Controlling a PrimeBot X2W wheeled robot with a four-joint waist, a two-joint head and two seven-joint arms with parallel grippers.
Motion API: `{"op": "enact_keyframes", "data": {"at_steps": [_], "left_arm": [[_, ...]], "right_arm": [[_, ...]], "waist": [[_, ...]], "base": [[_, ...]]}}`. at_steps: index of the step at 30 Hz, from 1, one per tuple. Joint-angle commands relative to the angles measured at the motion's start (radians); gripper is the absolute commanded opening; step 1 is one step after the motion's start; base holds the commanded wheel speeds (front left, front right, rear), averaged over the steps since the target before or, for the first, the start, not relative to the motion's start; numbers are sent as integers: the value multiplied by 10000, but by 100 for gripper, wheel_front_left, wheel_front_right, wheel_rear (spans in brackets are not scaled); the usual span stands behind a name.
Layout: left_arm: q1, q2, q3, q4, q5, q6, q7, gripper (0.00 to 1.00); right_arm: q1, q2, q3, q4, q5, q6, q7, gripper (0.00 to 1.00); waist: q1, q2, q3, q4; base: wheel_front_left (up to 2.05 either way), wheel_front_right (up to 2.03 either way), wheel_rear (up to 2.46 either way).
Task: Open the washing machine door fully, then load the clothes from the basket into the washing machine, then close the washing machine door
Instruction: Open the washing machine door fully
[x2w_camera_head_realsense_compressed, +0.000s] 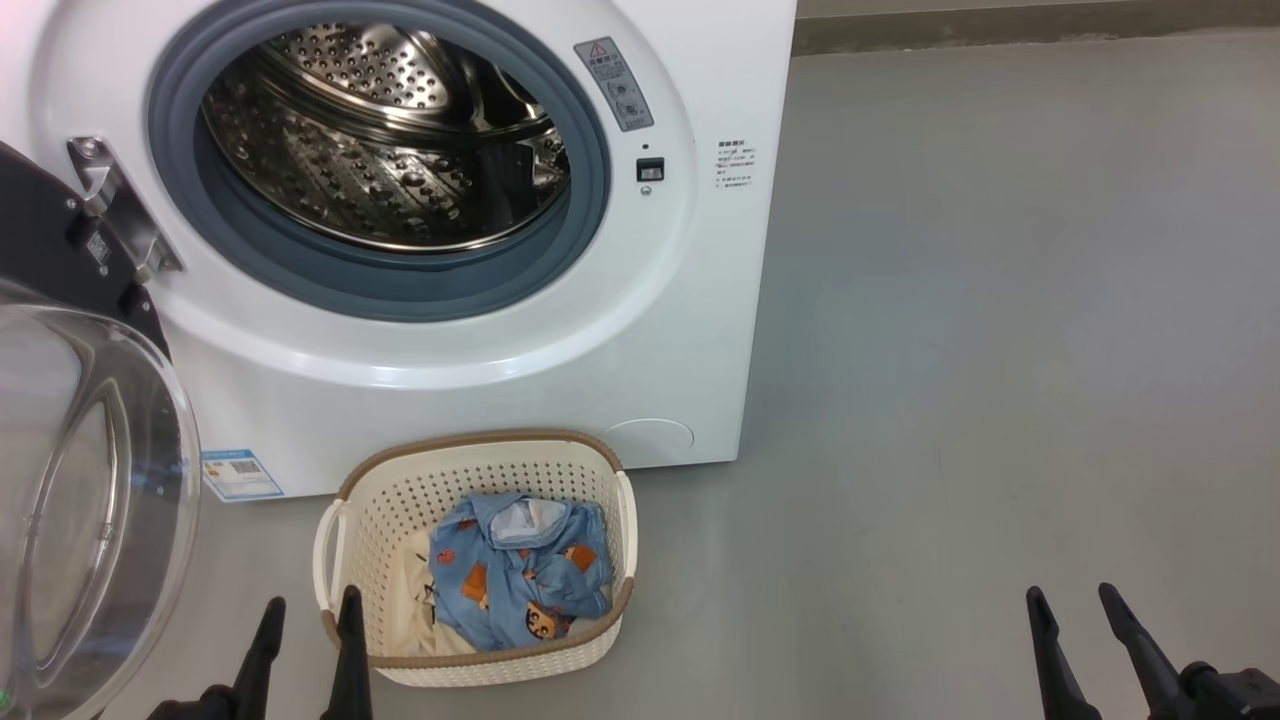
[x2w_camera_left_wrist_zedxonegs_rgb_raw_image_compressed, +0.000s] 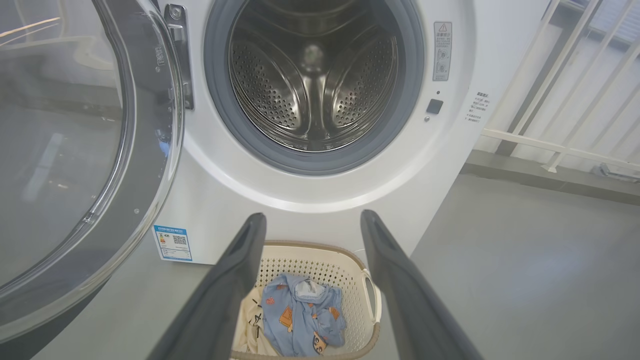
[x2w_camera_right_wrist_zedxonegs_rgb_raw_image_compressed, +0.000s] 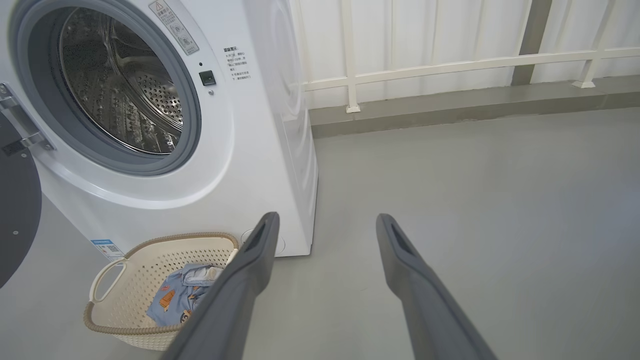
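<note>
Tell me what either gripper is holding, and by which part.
Nothing. Left gripper and right gripper are open and empty; the clothes lie in the basket.

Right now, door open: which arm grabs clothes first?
Probably left. The left gripper, open, is beside the basket with the clothes just ahead; the right gripper is off over the floor, far from it.

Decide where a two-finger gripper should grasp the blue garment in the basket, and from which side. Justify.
Pinch the raised, crumpled fold near the middle of the blue garment, coming straight down from above. It lies heaped on top, and the basket walls block any sideways approach. The open left gripper is probably nearest.
</note>
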Motion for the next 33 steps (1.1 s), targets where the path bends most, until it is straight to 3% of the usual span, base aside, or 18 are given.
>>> {"op": "enact_keyframes", "data": {"at_steps": [1, 33], "left_arm": [[-68, 87, 395, -291, -52, -20, -63, 100], [474, 86, 440, -444, -217, 22, -64, 100]], "right_arm": [[-387, -120, 119, -192, -54, 16, -120, 100], [-275, -285, -102, -318, -520, 16, -120, 100]], "waist": [[0, -1, -7, 24], [0, -1, -308, 166]], "base": [[0, 0, 0], [0, 0, 0]]}}
